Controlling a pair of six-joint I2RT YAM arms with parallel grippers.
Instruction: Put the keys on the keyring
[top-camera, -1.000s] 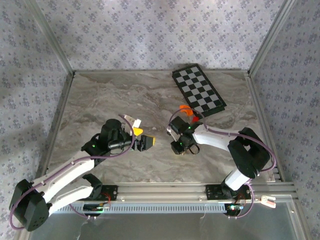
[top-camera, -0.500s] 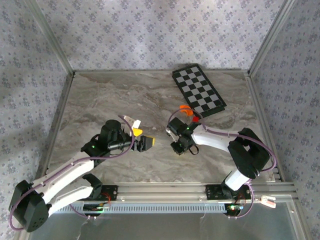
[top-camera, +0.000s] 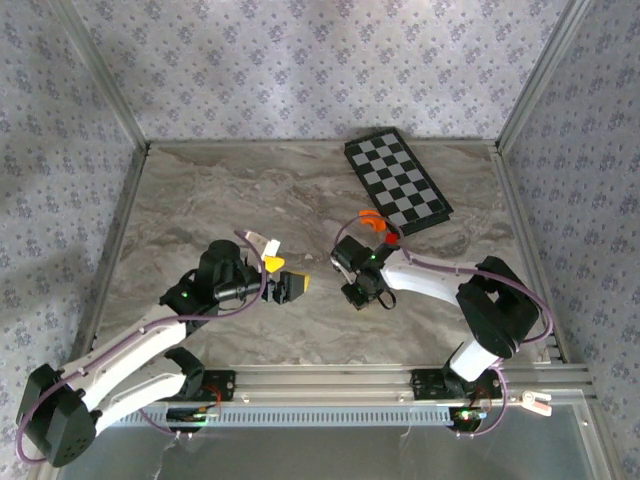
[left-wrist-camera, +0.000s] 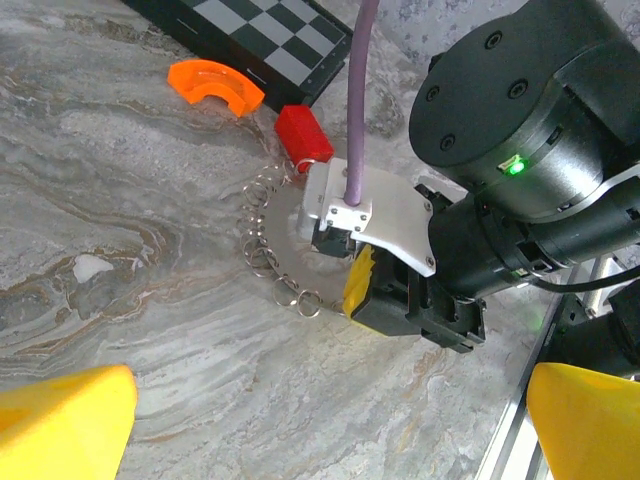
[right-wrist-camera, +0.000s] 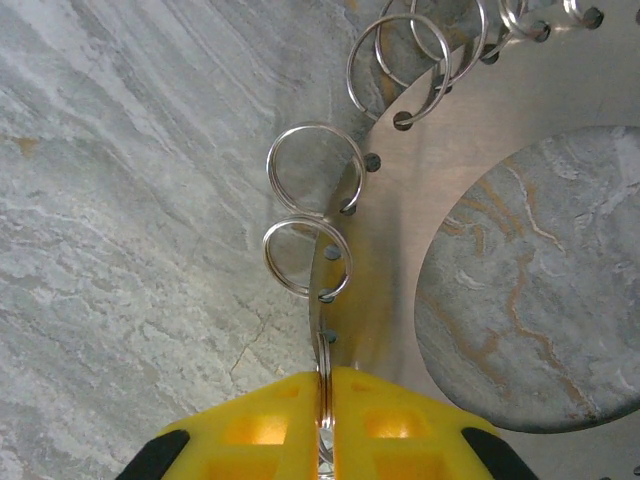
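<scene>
The keyring (left-wrist-camera: 287, 212) lies on the marble as a flat silvery ring plate. Several small split rings (right-wrist-camera: 312, 167) hang through holes along its edge. My right gripper (right-wrist-camera: 323, 390) is shut, its yellow fingers (right-wrist-camera: 258, 425) pinching one of those split rings at the plate's rim. From the left wrist view the same right gripper (left-wrist-camera: 358, 288) stands over the plate's near edge. My left gripper (top-camera: 298, 284) is open to the left of it, its yellow fingertips (left-wrist-camera: 62, 425) wide apart with bare table between them. The pale teal-green keys are out of view.
An orange curved piece (left-wrist-camera: 214, 84) and a small red block (left-wrist-camera: 304, 133) lie just beyond the ring plate. The checkered board (top-camera: 397, 180) sits at the back right. Bare marble spreads to the left and in front of the arms.
The right wrist has edged slightly to the left while closing at the plate's rim. The left arm has hardly moved.
</scene>
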